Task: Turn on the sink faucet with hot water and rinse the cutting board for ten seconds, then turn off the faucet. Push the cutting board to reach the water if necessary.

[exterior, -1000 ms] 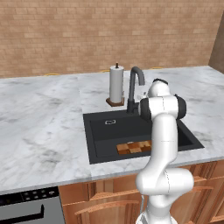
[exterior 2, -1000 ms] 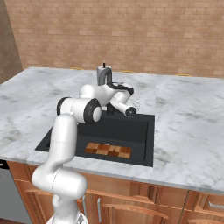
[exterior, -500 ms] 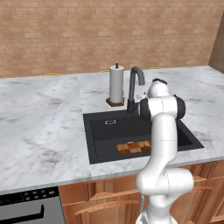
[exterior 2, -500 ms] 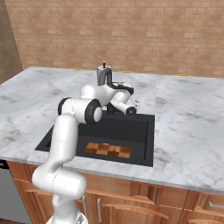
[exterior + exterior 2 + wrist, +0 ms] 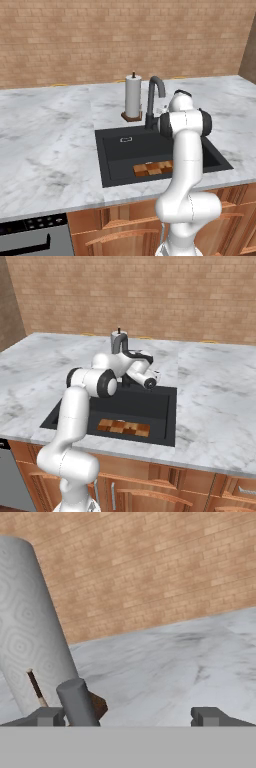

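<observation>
Cutting board [image 5: 153, 168] lies in sink [image 5: 120, 162] (dry).

Even, soft rendered light; faint shadows, perhaps slight blur.

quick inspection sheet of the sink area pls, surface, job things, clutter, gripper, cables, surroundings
surface: grey marble counter around a black sink.
job's things: cutting board flat at the sink's front edge; sink faucet behind the basin; no water seen.
clutter: paper-towel roll on its stand left of the faucet.
grippers: gripper open, fingers apart, close to the faucet's lever.
cables: nothing seen.
surroundings: brick wall, wooden cabinets below.
</observation>
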